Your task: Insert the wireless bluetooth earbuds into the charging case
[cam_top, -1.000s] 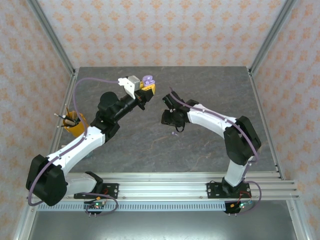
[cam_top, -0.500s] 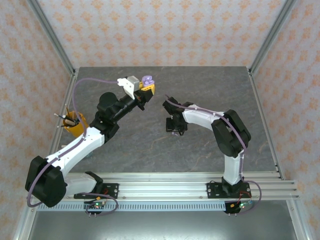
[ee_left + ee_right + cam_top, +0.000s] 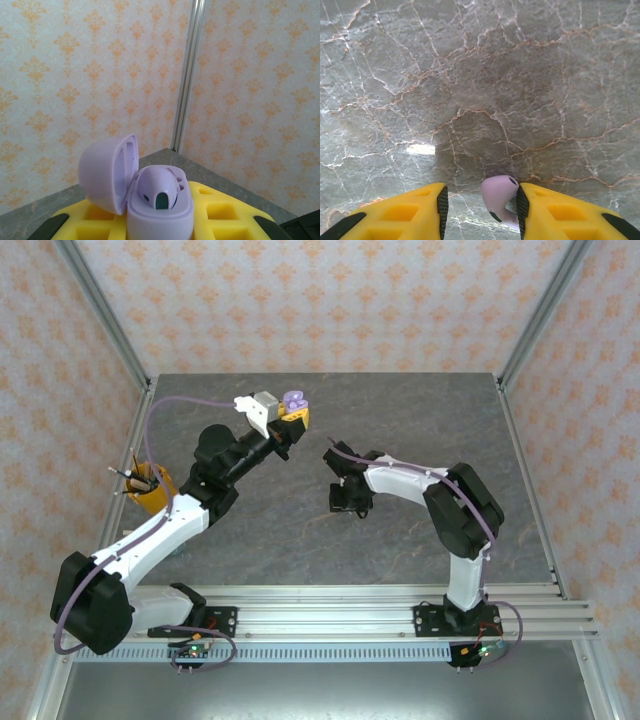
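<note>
Pen cup sits at the 9 o'clock edge of the table. Left gripper is up around 11 o'clock from table centre, fingers clamped on the charging case, which is round and pale purple. Lid is hinged open, standing at the case's 10 o'clock in the left wrist view. A pale purple piece with a dark tip sits in the case body; it looks like a seated bud, can't confirm. Right gripper is low over the table near centre, jaws part-open, gripping nothing. One pale purple earbud lies between them at 6 o'clock in the right wrist view. It touches the pad at its 3 o'clock, with a clear gap to the other pad. Stem points toward 5 o'clock.
</note>
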